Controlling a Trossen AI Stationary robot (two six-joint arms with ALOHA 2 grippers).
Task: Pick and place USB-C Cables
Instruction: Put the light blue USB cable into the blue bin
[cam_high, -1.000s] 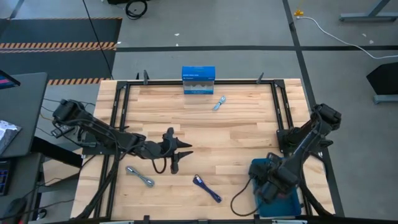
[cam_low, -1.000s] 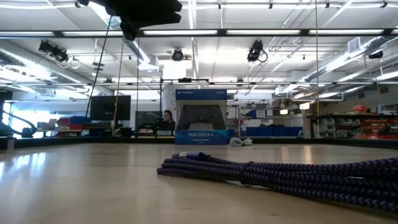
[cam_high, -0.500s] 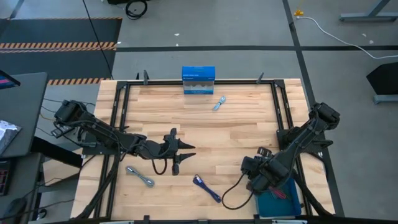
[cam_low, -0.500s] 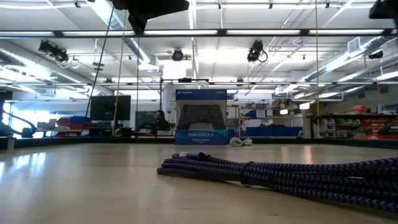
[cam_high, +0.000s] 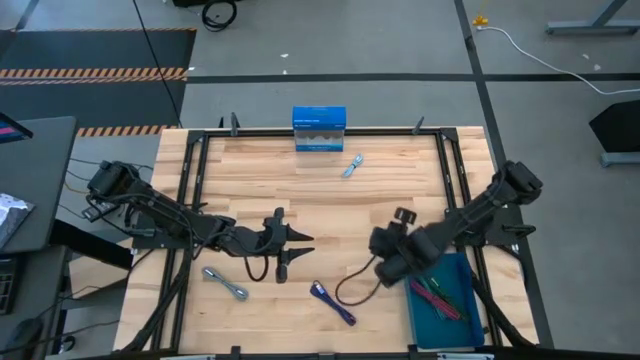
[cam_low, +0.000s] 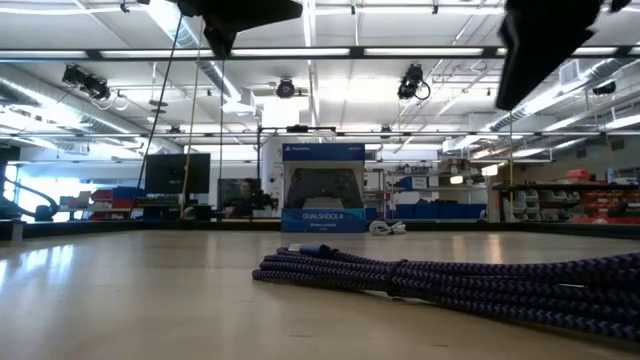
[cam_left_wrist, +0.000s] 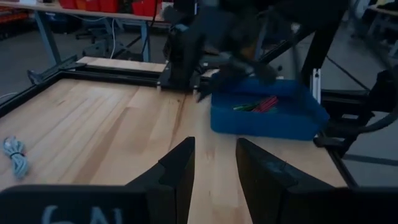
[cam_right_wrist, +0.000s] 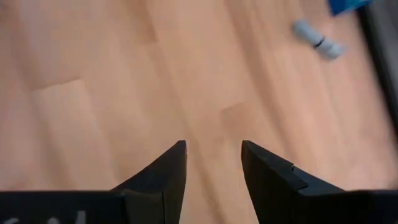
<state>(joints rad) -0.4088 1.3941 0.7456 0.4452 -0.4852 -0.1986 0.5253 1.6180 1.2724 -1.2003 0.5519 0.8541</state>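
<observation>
The tabletop (cam_high: 320, 200) is pale wood in glued strips, with visible grain and a smooth, faintly satin finish that catches the ceiling lights in the low view. A dark matt metal frame (cam_high: 440, 160) edges it. The navy cable (cam_low: 440, 285) has a woven braided sheath, rough and matt. The grey cable (cam_high: 226, 284) looks similarly braided, with a slight sheen. The blue bin (cam_left_wrist: 267, 115) looks like smooth plastic. The upright box (cam_low: 323, 187) is printed cardboard, slightly glossy. Both grippers' fingers (cam_right_wrist: 158, 177) look like matt black plastic.
</observation>
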